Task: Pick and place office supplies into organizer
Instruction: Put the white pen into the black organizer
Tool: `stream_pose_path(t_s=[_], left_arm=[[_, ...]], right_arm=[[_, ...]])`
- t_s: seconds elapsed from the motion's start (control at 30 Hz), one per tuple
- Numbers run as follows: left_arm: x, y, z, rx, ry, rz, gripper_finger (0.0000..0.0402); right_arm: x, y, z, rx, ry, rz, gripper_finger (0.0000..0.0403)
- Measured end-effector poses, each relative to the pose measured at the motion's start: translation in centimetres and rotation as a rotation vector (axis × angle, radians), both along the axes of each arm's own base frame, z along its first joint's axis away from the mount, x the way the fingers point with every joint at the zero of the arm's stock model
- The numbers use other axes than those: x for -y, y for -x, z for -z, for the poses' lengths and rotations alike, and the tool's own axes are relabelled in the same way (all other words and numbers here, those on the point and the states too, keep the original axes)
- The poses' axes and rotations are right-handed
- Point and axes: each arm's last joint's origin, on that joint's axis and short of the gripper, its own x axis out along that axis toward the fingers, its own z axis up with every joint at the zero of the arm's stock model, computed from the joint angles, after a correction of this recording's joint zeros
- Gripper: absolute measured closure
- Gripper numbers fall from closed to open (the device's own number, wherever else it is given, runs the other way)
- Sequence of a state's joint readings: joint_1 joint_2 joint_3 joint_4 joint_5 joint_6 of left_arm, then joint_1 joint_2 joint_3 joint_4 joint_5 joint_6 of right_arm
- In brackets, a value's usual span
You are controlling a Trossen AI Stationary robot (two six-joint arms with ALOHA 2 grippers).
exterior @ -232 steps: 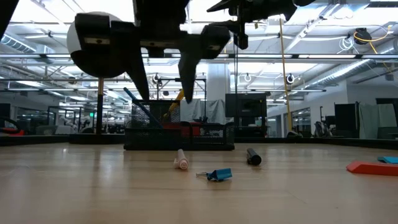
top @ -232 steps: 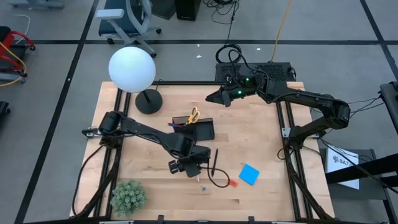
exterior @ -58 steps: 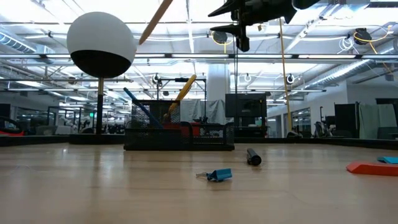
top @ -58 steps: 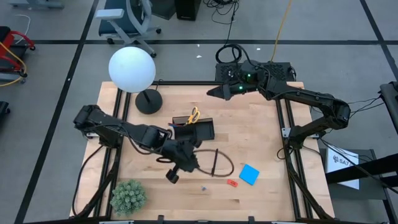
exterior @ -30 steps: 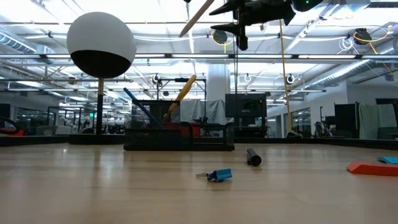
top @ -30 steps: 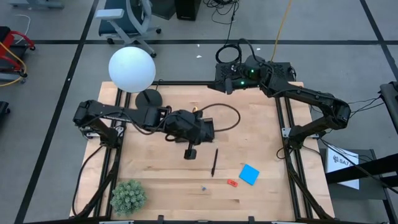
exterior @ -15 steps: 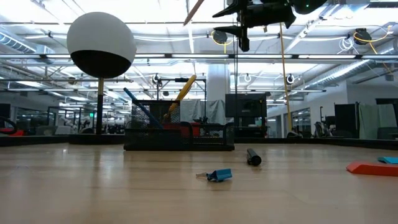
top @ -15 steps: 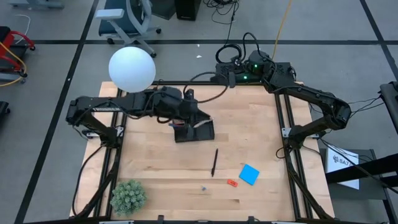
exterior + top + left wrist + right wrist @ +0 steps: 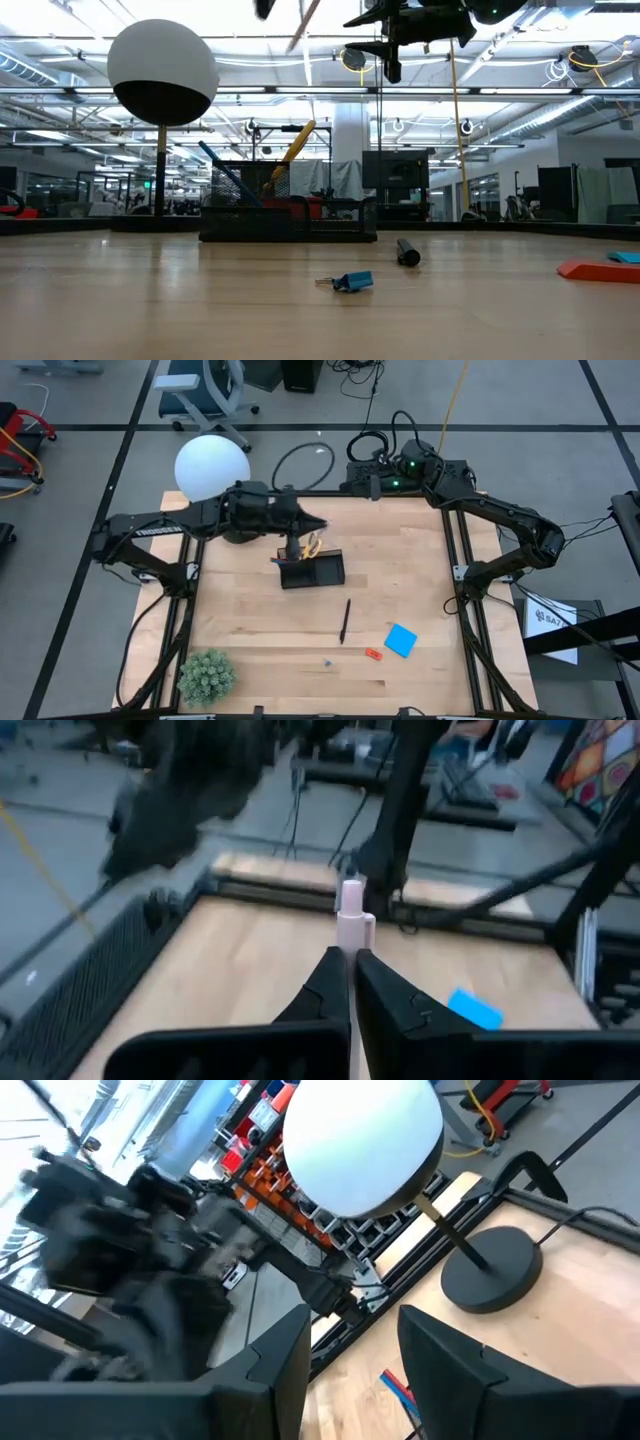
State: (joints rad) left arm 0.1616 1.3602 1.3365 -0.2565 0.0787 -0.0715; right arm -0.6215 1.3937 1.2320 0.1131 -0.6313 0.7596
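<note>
A pale pen (image 9: 351, 910) is pinched in the left gripper (image 9: 293, 549), poised high beyond the organizer's far edge; its long axis is tilted.

Bright overhead light; ceiling glare low; motion-blurred wrist views

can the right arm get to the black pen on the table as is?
Probably yes. The right gripper is open and empty at the table's far edge, and the black pen lies alone on bare wood. The left gripper, holding a pale pen, sits beyond the organizer, off that path.
</note>
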Motion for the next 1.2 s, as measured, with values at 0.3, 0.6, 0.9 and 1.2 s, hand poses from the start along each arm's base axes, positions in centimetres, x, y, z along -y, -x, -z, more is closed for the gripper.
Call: stream_pose_path(t_s=[0.3, 0.6, 0.9, 1.2], left_arm=[[0.2, 2.3, 2.7, 0.111, 0.046, -0.062, 0.0402], [-0.3, 3.7, 5.8, 0.208, 0.083, -0.128, 0.0402], [-1.2, 4.1, 7.8, 0.230, 0.064, -0.161, 0.0402], [-2.0, 4.5, 9.5, 0.229, 0.066, -0.172, 0.0402]], right_arm=[[0.5, 0.3, -0.2, 0.015, 0.005, 0.018, 0.0259], [0.5, 0.3, -0.4, 0.033, 0.009, 0.018, 0.0259], [0.5, 0.3, -0.4, 0.033, -0.002, 0.019, 0.0259], [0.5, 0.3, -0.4, 0.032, -0.009, 0.020, 0.0259]])
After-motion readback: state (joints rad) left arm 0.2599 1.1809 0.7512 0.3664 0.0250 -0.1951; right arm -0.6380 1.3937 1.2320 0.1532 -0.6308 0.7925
